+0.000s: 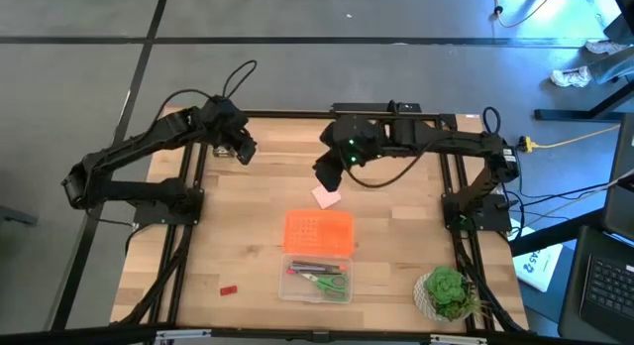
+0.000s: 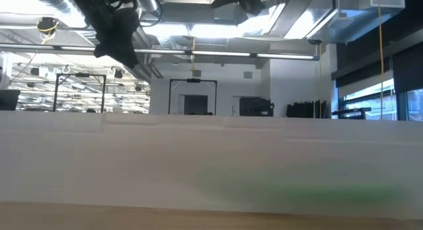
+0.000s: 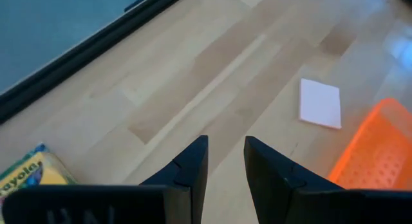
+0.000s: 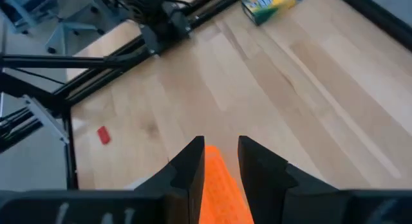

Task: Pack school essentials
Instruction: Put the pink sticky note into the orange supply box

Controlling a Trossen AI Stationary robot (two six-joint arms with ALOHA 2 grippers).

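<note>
My left gripper (image 1: 243,152) hovers over the table's far left part, fingers (image 3: 225,143) a narrow gap apart and holding nothing. The yellow-green crayon box (image 3: 26,176) lies just beside it on the table. My right gripper (image 1: 327,174) hangs over the far middle, fingers (image 4: 221,143) also slightly apart and empty, above the pink square pad (image 1: 325,197). The pad lies flat on the wood. Green-handled scissors (image 1: 327,282) and thin pens (image 1: 312,268) lie inside the clear box (image 1: 317,279). A tiny red block (image 1: 229,288) lies near the front left.
The orange perforated lid (image 1: 319,231) lies flat just beyond the clear box, between it and the pad. A potted green plant (image 1: 446,290) stands at the near right corner. Black frame rails (image 1: 188,216) run along both sides of the table.
</note>
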